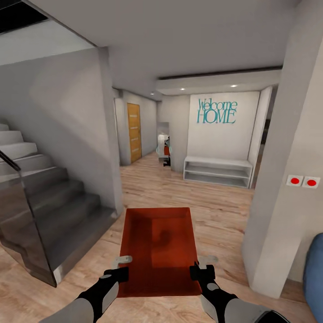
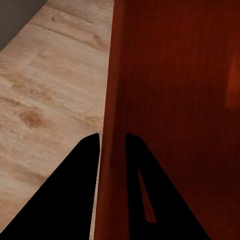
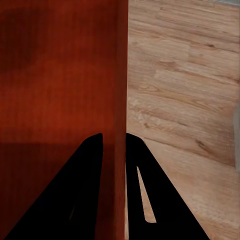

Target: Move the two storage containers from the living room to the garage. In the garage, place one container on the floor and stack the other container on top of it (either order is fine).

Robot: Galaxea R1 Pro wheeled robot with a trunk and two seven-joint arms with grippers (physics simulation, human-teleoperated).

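The robot faces a hallway with a light wood floor (image 1: 215,211), a grey staircase (image 1: 49,197) at the left, a white pillar (image 1: 287,179) at the right, and a white bench (image 1: 218,171) under a "Welcome HOME" sign (image 1: 217,111) ahead. A wooden door (image 1: 133,132) stands farther back on the left.

One red-orange container (image 1: 157,249) is carried in front of the trunk, above the floor. Its long axis points straight ahead, away from the robot. It lies between the two arms, equally near to each.

The left gripper (image 1: 120,268) is clamped on the container's left wall near the rear corner; in the left wrist view the fingers (image 2: 82,190) straddle that wall. The right gripper (image 1: 202,267) is clamped likewise on the right wall, fingers (image 3: 87,185) on either side of it.

Judgement: the transit step is in hand. The garage is not reached, so travel must go on with both grips level.
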